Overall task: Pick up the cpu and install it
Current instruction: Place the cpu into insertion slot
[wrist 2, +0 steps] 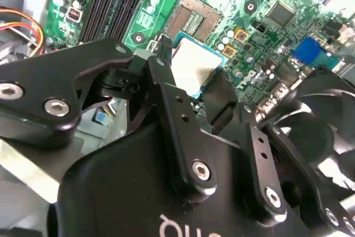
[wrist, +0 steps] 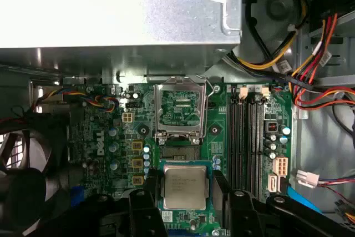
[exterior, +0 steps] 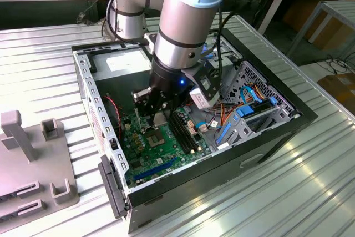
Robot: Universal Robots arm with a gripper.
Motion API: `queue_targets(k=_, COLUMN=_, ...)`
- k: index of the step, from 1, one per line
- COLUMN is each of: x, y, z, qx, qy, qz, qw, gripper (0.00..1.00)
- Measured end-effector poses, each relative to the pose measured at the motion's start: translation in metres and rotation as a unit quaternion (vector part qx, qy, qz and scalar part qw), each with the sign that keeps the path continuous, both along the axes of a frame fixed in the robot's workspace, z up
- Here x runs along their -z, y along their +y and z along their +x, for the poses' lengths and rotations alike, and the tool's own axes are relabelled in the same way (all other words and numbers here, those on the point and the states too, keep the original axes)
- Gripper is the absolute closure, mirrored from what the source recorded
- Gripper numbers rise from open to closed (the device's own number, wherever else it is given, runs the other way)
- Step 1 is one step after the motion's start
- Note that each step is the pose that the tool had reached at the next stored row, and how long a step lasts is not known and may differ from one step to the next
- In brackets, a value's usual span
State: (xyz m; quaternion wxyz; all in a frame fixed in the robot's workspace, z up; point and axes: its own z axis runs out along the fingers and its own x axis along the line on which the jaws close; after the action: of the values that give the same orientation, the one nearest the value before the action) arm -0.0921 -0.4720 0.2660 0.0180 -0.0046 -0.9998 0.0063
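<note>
The cpu (wrist: 184,187) is a small flat square chip with a silver-grey top, and my gripper (wrist: 184,184) is shut on it, one black finger against each of two opposite edges. It hangs level just above the green motherboard (wrist: 111,148) inside the open computer case (exterior: 89,98). The metal-framed socket (wrist: 180,109) lies close beside the cpu, toward the power supply, with its frame lifted and its contact field bare. The second wrist view has the cpu (wrist 2: 194,65) between the fingers (wrist 2: 163,79), with the socket (wrist 2: 191,18) just past it. In the exterior view my gripper (exterior: 157,116) is low over the board.
A silver power supply (wrist: 111,4) borders the socket's far side. Black memory slots (wrist: 249,137) run beside the socket, and a black fan (wrist: 22,170) sits on the other side. Coloured cables (wrist: 316,43) hang by the drive bay. A grey fixture (exterior: 33,159) stands outside the case.
</note>
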Motion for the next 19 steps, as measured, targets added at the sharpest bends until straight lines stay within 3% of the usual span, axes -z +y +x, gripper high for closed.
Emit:
queue_targets(k=1, x=0.0145, y=-0.0076, z=-0.0001, qx=0.0, qy=0.0, qz=0.0, qw=1.0, gripper=0.53)
queue_targets(k=2, x=0.0172, y=-0.0077, z=-0.0001, qx=0.0, qy=0.0001, qz=-0.0001, qw=1.0, gripper=0.53)
queue_targets(k=10, x=0.0337, y=-0.0077, z=-0.0009, qx=0.0, qy=0.0, qz=-0.0001, qw=1.0, gripper=0.53)
queue_targets(k=19, x=0.044, y=-0.0107, z=-0.0034, qx=-0.004, qy=0.0, qz=0.0, qw=0.99999, gripper=0.53)
